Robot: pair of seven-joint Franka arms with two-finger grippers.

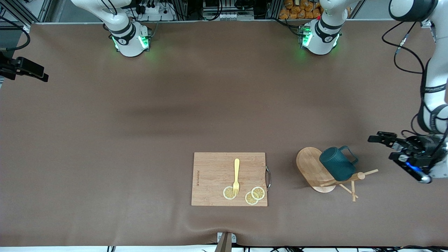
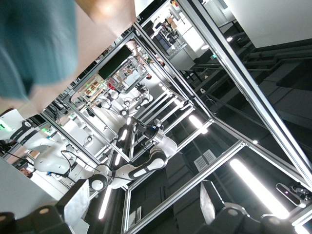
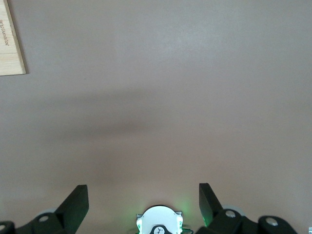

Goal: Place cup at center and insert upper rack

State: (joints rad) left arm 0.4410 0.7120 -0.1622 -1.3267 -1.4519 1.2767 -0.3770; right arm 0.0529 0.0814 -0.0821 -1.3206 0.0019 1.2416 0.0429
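Observation:
The dark teal cup (image 1: 336, 163) lies against the upper rack (image 1: 312, 167), a light wooden mug stand upright on its base, its post and pegs (image 1: 353, 180) rising at the left arm's end of the table. My left gripper (image 1: 380, 148) hovers open and empty just beside the cup, at that same end. In the left wrist view both fingers (image 2: 78, 204) stand wide apart, and the cup (image 2: 34, 44) is a teal blur at the edge. My right gripper (image 3: 144, 202) is open and empty, high over bare brown table covering (image 1: 224, 115).
A rectangular wooden cutting board (image 1: 210, 168) with a metal handle (image 1: 268, 177) lies near the front camera, carrying a yellow fork (image 1: 236, 173) and lemon slices (image 1: 229, 193). My black right gripper (image 1: 21, 68) juts in at the right arm's end.

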